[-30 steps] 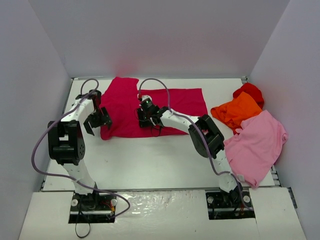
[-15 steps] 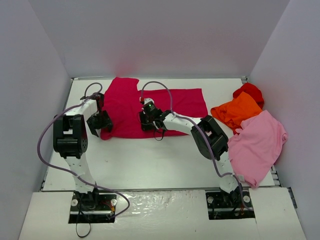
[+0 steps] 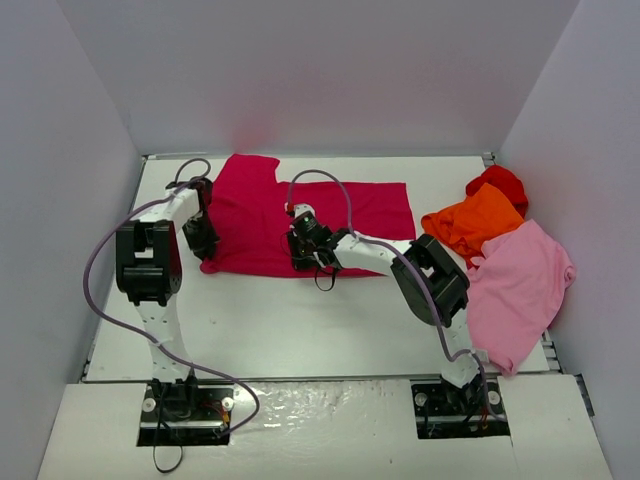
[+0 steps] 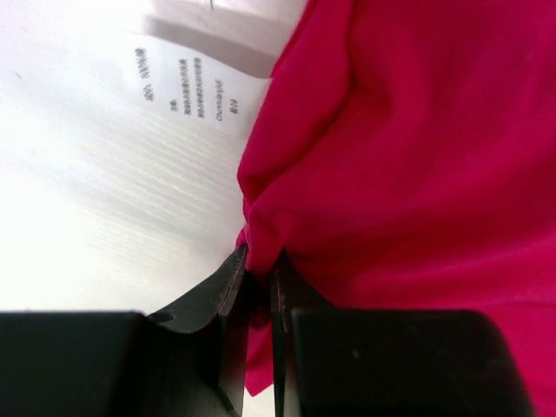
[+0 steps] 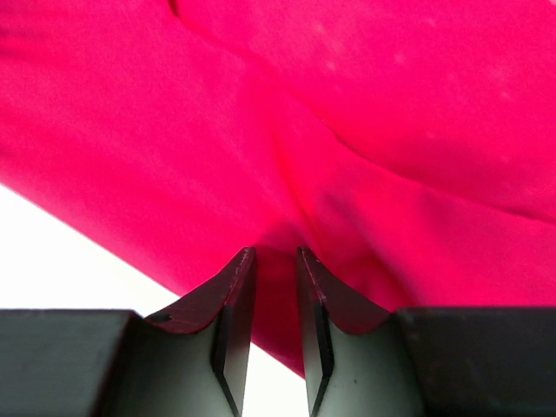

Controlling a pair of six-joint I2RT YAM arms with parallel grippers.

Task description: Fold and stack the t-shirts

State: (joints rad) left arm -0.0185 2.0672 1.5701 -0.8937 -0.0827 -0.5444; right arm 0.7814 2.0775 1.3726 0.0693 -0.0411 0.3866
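Top view: the crimson shirt (image 3: 250, 205) lies spread on the table (image 3: 300, 320), across the middle and left. The pink shirt (image 3: 515, 290), orange shirt (image 3: 478, 222) and red shirt (image 3: 500, 183) are heaped at the right, partly overlapping.
Left wrist: the left gripper (image 4: 259, 278) pinches the crimson shirt's edge.
Right wrist: the right gripper (image 5: 276, 261) pinches its hem.

I have the left arm (image 3: 148, 265) folded up tall, forearm reaching to the far left, and its black two-finger left gripper (image 4: 259, 261) points down, jaws pinched nearly together on the edge of the crimson-magenta cloth t-shirt (image 4: 417, 156). My right arm (image 3: 430, 280) stretches low and leftward across the middle; the black right gripper (image 5: 276, 256) nips a fold of the same shirt, only a narrow gap between its fingers
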